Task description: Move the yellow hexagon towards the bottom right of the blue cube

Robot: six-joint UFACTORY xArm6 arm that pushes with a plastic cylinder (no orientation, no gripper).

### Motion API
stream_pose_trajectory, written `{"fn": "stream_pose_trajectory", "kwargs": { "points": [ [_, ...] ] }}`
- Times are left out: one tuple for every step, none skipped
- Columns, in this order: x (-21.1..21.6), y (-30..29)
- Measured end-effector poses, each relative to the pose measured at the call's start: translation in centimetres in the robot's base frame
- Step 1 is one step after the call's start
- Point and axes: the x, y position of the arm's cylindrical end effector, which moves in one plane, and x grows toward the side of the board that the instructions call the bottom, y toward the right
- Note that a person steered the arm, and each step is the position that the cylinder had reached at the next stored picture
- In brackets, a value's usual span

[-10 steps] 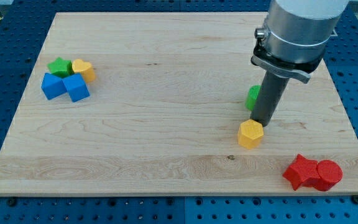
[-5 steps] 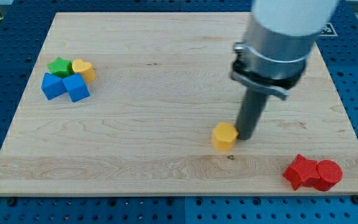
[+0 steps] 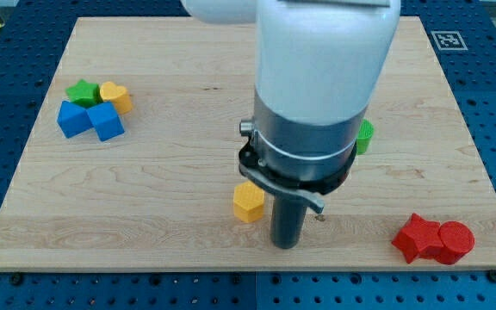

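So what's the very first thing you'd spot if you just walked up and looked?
The big grey and white arm fills the middle of the view, and my tip sits just to the view's right of the yellow hexagon, near the bottom. After that, the bright bunches: two blue blocks, a green star and a yellow heart at the left, two red blocks at the bottom right.

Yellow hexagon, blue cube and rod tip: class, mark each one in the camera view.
yellow hexagon [image 3: 249, 202], camera view, its top face.
blue cube [image 3: 106, 120], camera view, its top face.
my tip [image 3: 284, 244], camera view, the rod's lower end.
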Motion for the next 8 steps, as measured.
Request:
{"fn": "stream_pose_trajectory", "kwargs": {
  "points": [
    [-1.8,-2.3],
    [-5.8,-4.2],
    [-9.4,-6.5],
    [-10.5,-6.9],
    [-17.0,-5.5],
    [-23.7,-11.2],
    [-25.3,-20.8],
    [-25.3,-27.1]
  ]
}}
